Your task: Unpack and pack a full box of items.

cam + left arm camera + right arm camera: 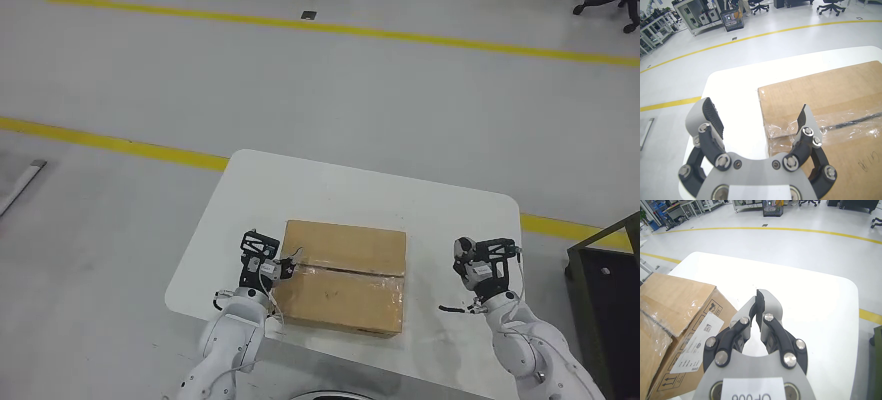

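The left pincer, spread wide, hangs at the box's left end, where its taped seam starts and runs lengthwise; the right pincer, clenched empty, stands clear of the other end.

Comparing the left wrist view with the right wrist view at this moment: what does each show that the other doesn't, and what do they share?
Left wrist view adds: the left gripper, jaws open, at one end of the box, and a handwritten mark on its top. Right wrist view adds: the right gripper, jaws shut, above bare table beside the box, and a white label on the box's side face. Shared: the closed box with clear tape over its top seam, the white table, a yellow floor line.
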`<move>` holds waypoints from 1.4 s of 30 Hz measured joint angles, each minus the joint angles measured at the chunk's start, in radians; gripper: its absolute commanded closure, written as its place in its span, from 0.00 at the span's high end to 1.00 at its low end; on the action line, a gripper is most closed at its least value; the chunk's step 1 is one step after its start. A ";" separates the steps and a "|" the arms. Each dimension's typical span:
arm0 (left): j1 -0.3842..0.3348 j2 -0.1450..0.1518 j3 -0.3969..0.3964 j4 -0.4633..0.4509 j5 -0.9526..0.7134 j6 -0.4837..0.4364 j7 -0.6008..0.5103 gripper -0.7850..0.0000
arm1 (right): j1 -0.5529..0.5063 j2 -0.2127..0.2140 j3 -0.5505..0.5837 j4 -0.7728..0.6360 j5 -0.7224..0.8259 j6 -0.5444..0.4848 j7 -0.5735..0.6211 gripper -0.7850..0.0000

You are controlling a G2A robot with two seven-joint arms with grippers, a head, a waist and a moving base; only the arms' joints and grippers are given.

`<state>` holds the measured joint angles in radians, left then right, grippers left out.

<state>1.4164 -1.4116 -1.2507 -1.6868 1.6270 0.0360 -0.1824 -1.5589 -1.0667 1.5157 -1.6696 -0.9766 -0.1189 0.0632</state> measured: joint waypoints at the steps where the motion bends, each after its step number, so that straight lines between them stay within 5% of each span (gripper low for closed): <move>1: 0.000 0.000 0.000 0.000 0.000 0.000 0.000 1.00 | 0.000 0.000 0.000 0.000 0.000 0.000 0.000 0.00; 13: -0.001 0.000 0.025 -0.050 0.013 -0.032 -0.001 1.00 | 0.000 0.000 0.000 0.000 0.000 0.000 0.000 0.00; 25: -0.038 -0.007 0.175 -0.131 0.101 -0.144 -0.071 1.00 | 0.000 0.000 0.000 0.000 0.000 0.000 0.000 0.00; 42: -0.037 -0.007 0.179 -0.133 0.097 -0.145 -0.067 1.00 | -0.027 -0.006 0.020 0.000 -0.001 -0.003 -0.016 0.00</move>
<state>1.3796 -1.4189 -1.0713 -1.8198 1.7238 -0.1090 -0.2498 -1.5862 -1.0723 1.5361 -1.6697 -0.9775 -0.1223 0.0469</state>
